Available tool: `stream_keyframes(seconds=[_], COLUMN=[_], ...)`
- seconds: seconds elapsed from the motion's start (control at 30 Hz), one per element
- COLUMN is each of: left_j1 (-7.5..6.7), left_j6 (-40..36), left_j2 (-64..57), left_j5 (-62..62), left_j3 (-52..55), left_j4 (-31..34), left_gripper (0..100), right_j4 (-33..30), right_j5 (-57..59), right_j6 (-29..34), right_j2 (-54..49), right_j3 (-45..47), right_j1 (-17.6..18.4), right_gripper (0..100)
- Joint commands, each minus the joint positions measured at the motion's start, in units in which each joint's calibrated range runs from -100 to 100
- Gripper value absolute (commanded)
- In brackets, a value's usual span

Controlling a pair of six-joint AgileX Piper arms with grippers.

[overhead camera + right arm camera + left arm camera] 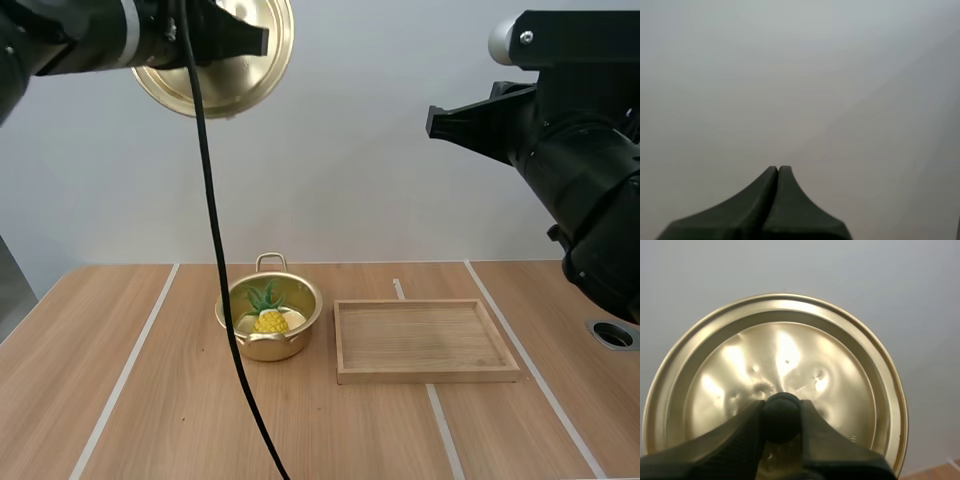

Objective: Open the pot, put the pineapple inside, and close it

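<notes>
Your left gripper (781,412) pinches the lid (775,355) by its black knob (781,421), likely the surest hold on thin, slippery metal; right gripper (778,172) closed, empty.

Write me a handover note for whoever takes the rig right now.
The left gripper is shut on the lid by its knob, high above the table.
The right gripper is shut on nothing, raised at the right.
The pot sits open on the table, pineapple inside, wooden tray beside it.
Done: pot opened, pineapple in.
Left: lower the lid onto the pot, release.
</notes>
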Motion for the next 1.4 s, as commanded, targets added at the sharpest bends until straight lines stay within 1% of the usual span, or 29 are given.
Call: stream_keyframes(seconds=[0.0, 0.27, 0.5, 0.67, 0.93, 1.37], left_j1=[0.06, 0.06, 0.06, 0.06, 0.06, 0.06], left_j6=[0.9, 2.2, 3.1, 4.6, 6.6, 11.3], left_j2=[2.7, 7.5, 11.0, 13.9, 17.9, 22.5], left_j5=[5.8, 13.9, 18.8, 21.5, 20.5, 17.7], left_j3=[-0.3, -0.3, -0.3, -0.2, 4.6, 13.5], left_j4=[-0.9, -0.9, -0.9, -0.9, -0.9, -2.8], left_gripper=[0, 0, 0, 0, 0, 0], right_j4=[0.1, 0.1, 0.1, 0.1, 0.1, 0.1], right_j5=[-0.3, -0.3, -0.3, -0.3, -0.3, -0.3], right_j6=[0.0, 0.0, 0.0, 0.0, 0.0, 0.0], right_j2=[-0.6, -0.6, -0.6, -0.6, -0.6, -0.6], right_j3=[0.1, 0.2, 3.9, 4.5, 4.5, 4.5], right_j1=[-0.2, -0.2, -0.2, -0.2, -0.2, -0.2], right_gripper=[0, 0, 0, 0, 0, 0])
